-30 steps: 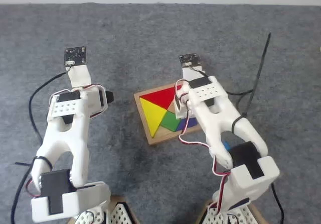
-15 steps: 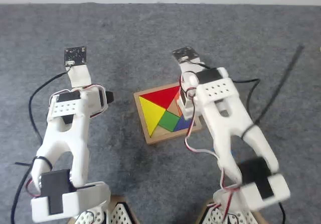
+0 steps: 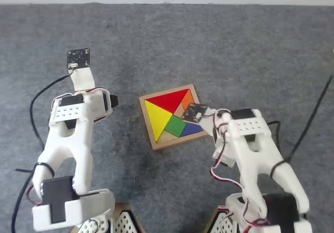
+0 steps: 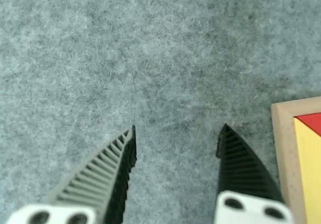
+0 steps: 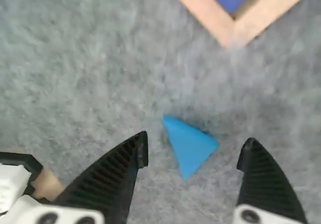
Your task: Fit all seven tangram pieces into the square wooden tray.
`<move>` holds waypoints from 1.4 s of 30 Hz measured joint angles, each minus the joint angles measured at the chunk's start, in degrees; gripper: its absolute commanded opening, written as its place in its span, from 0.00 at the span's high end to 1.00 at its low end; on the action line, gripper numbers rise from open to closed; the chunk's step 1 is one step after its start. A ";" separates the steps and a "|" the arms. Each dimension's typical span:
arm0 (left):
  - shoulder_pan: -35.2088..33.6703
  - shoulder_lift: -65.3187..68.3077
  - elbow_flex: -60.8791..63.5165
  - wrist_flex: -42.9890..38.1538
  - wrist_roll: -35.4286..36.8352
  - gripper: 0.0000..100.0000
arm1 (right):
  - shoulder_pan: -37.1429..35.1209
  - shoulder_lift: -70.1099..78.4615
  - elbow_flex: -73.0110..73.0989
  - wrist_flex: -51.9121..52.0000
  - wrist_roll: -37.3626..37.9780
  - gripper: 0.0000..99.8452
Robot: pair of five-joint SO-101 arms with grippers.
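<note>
From above, the wooden tray [image 3: 148, 123] lies partly filled; left wrist: the left tool [image 4: 178, 128] hangs open beside its rim; right wrist: the right tool [image 5: 195, 137] gapes around the blue triangle [image 5: 189, 144], flat on the tabletop [image 5: 75, 58] outside the tray; closing could skid off that thin piece.
</note>
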 measured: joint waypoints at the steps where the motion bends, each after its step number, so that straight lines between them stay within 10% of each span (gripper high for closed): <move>1: 0.00 0.00 0.00 0.00 0.00 0.75 | 0.70 -0.70 0.88 -0.09 0.62 0.71; 17: 0.00 0.00 0.00 0.00 0.00 0.75 | 3.69 3.60 3.34 -8.79 8.44 0.74; 27: 0.00 0.00 0.00 0.00 0.00 0.75 | 4.04 6.24 1.32 -9.58 10.11 0.99; 42: 0.00 0.00 0.00 0.00 0.00 0.75 | 7.47 7.21 -5.36 -5.71 1.58 0.88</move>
